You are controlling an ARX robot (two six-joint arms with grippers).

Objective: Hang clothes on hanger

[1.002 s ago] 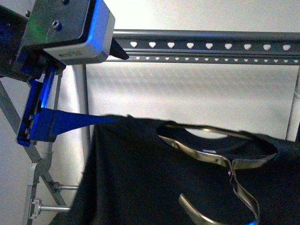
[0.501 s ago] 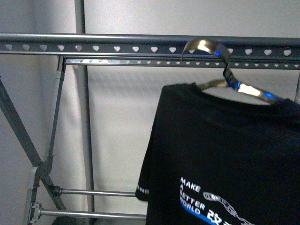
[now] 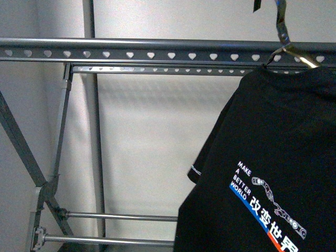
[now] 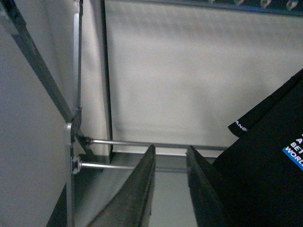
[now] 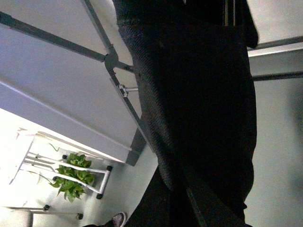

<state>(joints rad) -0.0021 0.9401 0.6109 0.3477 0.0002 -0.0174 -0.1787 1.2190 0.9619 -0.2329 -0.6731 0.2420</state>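
The clothes (image 3: 273, 157), a black T-shirt with white "MAKE A BETTER WORLD" print, hang at the right on a shiny wire frame whose hook (image 3: 282, 23) stands above the top rail. The hanger (image 3: 131, 48) is the grey rack with heart-holed rails across the front view. Neither gripper shows there. In the left wrist view my left gripper (image 4: 170, 151) is open and empty, with the clothes (image 4: 265, 179) beside it. In the right wrist view my right gripper (image 5: 187, 182) is shut on the clothes (image 5: 199, 94), whose dark cloth hides its tips.
The rack's crossed legs (image 3: 44, 189) and lower rods (image 3: 121, 216) stand at the left, against a white wall. The right wrist view shows the leg joint (image 5: 111, 59), a potted plant on a white stand (image 5: 71, 176) and a shoe (image 5: 117, 219) on the floor.
The clothes have risen and moved right; the hook went from the rail's level to above it. My left gripper has left the front view.
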